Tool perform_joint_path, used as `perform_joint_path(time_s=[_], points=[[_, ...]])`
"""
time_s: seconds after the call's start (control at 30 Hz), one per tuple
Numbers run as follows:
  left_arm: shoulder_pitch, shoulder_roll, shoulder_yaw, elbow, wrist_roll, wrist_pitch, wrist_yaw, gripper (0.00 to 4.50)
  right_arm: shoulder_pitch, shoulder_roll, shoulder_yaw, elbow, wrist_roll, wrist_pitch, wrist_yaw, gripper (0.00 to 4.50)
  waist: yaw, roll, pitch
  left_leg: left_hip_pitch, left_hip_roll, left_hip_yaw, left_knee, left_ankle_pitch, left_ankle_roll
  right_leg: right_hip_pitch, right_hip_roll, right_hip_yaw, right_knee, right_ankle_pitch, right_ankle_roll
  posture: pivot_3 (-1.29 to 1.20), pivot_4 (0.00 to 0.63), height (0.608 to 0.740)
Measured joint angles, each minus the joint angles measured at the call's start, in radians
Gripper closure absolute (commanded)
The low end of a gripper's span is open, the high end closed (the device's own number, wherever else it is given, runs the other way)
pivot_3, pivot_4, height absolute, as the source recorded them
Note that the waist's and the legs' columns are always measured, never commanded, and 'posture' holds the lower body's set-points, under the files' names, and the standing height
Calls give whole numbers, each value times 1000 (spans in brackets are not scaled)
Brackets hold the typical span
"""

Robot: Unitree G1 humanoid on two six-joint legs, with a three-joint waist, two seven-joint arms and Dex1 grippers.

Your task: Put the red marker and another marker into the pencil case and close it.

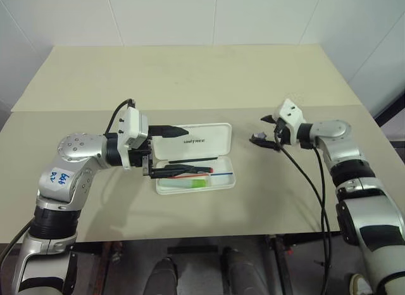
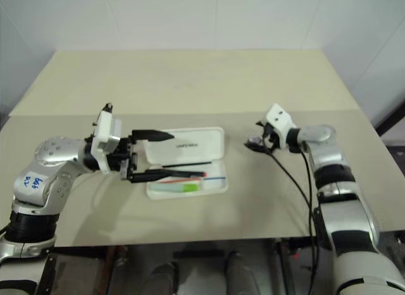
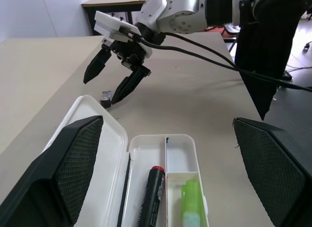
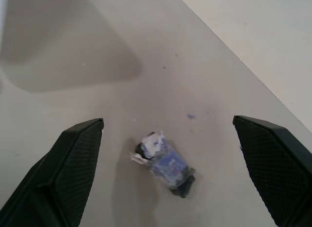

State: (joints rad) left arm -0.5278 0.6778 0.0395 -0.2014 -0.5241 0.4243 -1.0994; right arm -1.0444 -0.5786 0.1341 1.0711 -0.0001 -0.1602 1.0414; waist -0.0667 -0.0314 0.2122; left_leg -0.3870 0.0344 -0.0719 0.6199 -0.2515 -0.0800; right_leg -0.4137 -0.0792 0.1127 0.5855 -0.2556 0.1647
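Between my spread left fingers (image 3: 78, 163) lies the open pencil case (image 3: 146, 144), red marker (image 3: 152, 193), green marker (image 3: 190, 202) inside; right gripper (image 4: 165, 173) released over small wrapped object (image 4: 165, 164).

Your pencil case (image 3: 109, 139) lies open on the table (image 3: 204, 105), lid back. The red marker (image 3: 152, 197) rests in the long compartment with a thin black pen (image 3: 125, 190) beside it; the green marker (image 3: 190, 202) sits in the smaller compartment alongside. Beyond the case, your right gripper (image 3: 103, 84) hangs over the table with fingers spread, above a small dark object (image 3: 105, 97), possibly touching it.
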Motion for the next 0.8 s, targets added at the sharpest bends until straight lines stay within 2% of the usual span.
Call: perform_joint_path(time_s=[0.33, 0.43, 0.8], points=[[25, 10, 24, -52, 0, 5, 40, 24, -60, -1, 13, 182, -84, -65, 27, 0, -20, 0, 0, 1, 0, 0, 0, 1, -1, 0, 0, 0, 2, 0, 0, 0, 150, 740], [29, 12, 30, -62, 0, 5, 44, 0, -73, 7, 13, 195, -101, -79, 27, 564, -21, 1, 0, 1, 0, 0, 1, 1, -1, 0, 0, 0, 3, 0, 0, 0, 150, 740], [36, 15, 33, -64, -1, 12, 53, 0, -101, 52, 7, 224, -128, -80, -5, 564, -33, 1, 0, 2, 0, 0, 1, 1, -2, 0, 0, 0, 4, 0, 0, 0, 150, 740]])
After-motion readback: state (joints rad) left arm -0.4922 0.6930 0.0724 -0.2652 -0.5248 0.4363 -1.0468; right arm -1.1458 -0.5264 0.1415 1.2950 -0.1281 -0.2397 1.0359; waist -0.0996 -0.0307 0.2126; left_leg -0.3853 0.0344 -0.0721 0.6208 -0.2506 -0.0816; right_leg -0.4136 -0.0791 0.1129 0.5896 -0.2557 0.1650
